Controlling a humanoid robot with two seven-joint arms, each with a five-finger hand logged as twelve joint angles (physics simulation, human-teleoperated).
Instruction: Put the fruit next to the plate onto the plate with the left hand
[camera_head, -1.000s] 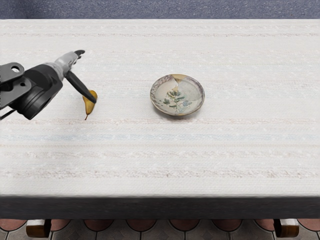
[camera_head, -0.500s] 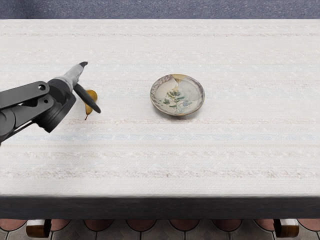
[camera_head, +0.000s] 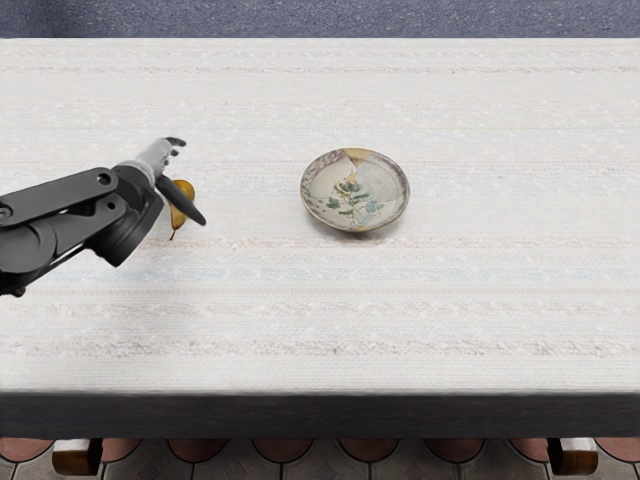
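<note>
A long table (camera_head: 450, 300) covered in a pale woven cloth fills the view, with a dark wall strip behind it and tiled floor below its front edge. A small patterned ceramic plate (camera_head: 385, 180) sits near the middle, with nothing on it. The fruit, a yellow-brown pear (camera_head: 184, 190), lies on the cloth well to the plate's left, stem pointing toward the viewer, so it is not yet in place.

The left hand (camera_head: 165, 178) reaches in from the left edge on its dark arm and sits right at the pear; its pale fingers (camera_head: 166, 152) stretch past the far side of the fruit while a dark thumb (camera_head: 192, 210) slants across the near side. The digits look spread rather than clenched, bracketing the pear without gripping it, likely so that closing them would pinch it from both sides; whether any digit touches the pear cannot be told.

The grasp seems the step in hand; a loose pinch could let the rounded fruit roll away.
</note>
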